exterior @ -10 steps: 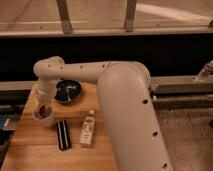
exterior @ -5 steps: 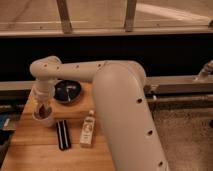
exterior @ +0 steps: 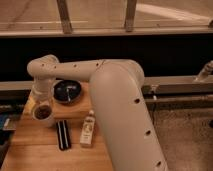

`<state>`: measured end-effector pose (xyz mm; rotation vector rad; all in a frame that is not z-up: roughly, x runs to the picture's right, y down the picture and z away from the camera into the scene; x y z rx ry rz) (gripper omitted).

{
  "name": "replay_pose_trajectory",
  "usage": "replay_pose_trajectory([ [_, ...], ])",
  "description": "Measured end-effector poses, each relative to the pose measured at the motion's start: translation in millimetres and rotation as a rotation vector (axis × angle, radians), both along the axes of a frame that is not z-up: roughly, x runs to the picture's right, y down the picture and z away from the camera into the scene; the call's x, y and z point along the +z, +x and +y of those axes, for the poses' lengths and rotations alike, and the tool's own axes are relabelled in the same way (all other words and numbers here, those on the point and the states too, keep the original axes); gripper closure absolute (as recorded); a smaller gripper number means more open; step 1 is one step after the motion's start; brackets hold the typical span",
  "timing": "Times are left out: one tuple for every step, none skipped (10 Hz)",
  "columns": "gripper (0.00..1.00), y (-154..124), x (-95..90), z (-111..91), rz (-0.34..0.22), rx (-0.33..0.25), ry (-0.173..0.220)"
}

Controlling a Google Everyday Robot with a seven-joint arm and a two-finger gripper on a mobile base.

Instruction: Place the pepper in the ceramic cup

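Wooden worktop [exterior: 35, 150] carried the cup [exterior: 43, 114], something dark inside, probably the pepper [exterior: 42, 109]. Right above it hung the hand [exterior: 40, 98]; its grip I couldn't tell. Beside: bowl [exterior: 67, 92], black bar [exterior: 63, 134], bottle [exterior: 88, 129].

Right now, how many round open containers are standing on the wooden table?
2. The ceramic cup stands near the table's left edge, directly under the pincer. The black bowl sits behind it, to its right. The arm may hide others.
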<state>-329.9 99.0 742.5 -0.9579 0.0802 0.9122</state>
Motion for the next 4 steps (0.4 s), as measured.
replay_pose_trajectory([
  [0.2,0.8,-0.4,0.0,0.004,-0.004,0.001],
  [0.2,2.2,-0.7,-0.8,0.012,-0.004,0.004],
  [0.2,3.3,-1.6,-3.1,0.016,0.0,0.01],
  [0.2,4.5,-0.5,-2.6,0.019,0.0,0.009],
])
